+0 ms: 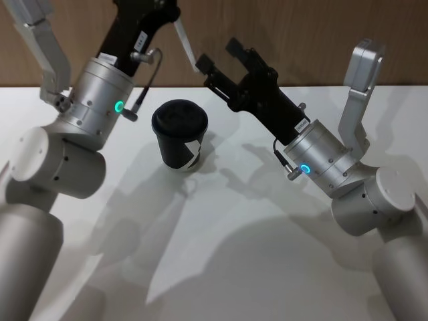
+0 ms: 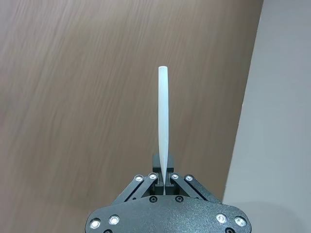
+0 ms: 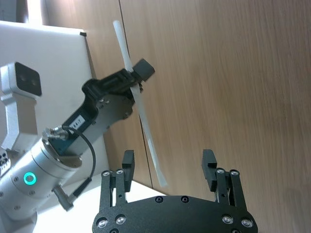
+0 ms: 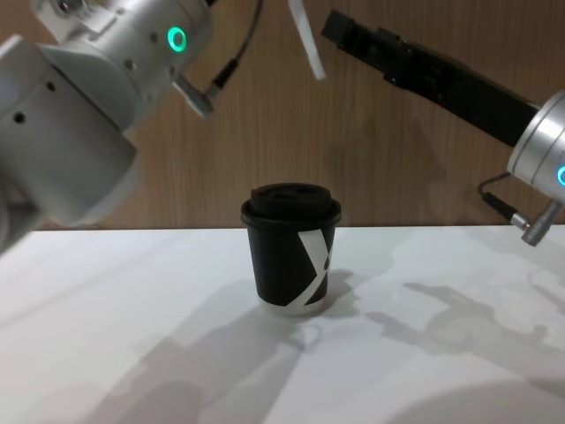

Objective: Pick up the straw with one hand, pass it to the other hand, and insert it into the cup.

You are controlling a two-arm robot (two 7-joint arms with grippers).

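Head view has the left gripper (image 1: 168, 15) clenched on the straw (image 1: 186, 45), high above the white counter (image 1: 234, 254) and behind the lidded cup (image 1: 179, 134), which stands upright between the two arms. The straw's long axis slants from those jaws down toward the right gripper (image 1: 219, 56), whose jaws are spread wide and hold nothing. In the right wrist view the straw's free end lies in the gap between the spread fingers (image 3: 128, 162), nearer one of them, though contact cannot be told.
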